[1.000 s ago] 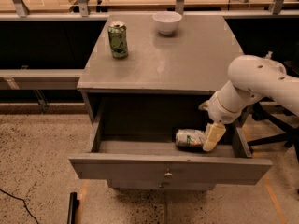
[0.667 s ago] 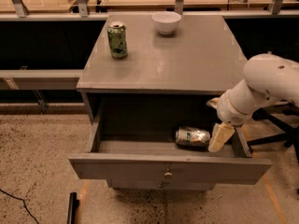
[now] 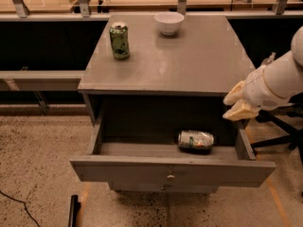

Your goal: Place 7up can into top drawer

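Observation:
The 7up can (image 3: 195, 140), silver-grey with green patches, lies on its side inside the open top drawer (image 3: 173, 168), toward its right half. The drawer is pulled out of the grey cabinet, its flat front bearing a small round knob (image 3: 170, 176). My gripper (image 3: 235, 105) is above the drawer's right side, at the cabinet's right front corner, clear of the can. Its cream fingers are spread apart and hold nothing.
A dark green can (image 3: 119, 40) stands upright on the cabinet top (image 3: 189, 65) at the back left. A white bowl (image 3: 169, 22) sits at the back middle. A black chair base (image 3: 279, 131) is to the right. A dark cable lies on the speckled floor at lower left.
My gripper has let go of the 7up can, risen out of the drawer and drawn back to the right. The can stays lying in the drawer.

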Controlling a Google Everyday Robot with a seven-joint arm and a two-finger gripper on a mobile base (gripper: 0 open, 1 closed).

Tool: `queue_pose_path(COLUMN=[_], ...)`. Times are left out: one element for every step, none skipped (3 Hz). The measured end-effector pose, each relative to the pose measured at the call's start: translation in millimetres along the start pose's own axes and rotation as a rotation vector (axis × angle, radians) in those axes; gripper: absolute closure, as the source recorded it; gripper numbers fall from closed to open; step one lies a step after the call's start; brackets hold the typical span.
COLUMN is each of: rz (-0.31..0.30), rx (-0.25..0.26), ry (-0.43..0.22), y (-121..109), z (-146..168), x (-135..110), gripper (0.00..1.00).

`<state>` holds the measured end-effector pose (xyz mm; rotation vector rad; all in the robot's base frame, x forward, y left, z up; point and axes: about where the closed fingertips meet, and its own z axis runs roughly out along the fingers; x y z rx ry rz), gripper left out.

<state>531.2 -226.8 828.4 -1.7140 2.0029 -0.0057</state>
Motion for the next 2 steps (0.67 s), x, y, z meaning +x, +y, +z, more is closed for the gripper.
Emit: queue_pose_path(rz=[-0.056, -0.06], rx=[0.129, 0.139], ry=[-0.062, -0.066], y=[-30.6, -34.3], z=[-73.3, -76.3], x=[-36.9, -40.2], gripper=[0.86, 0.83])
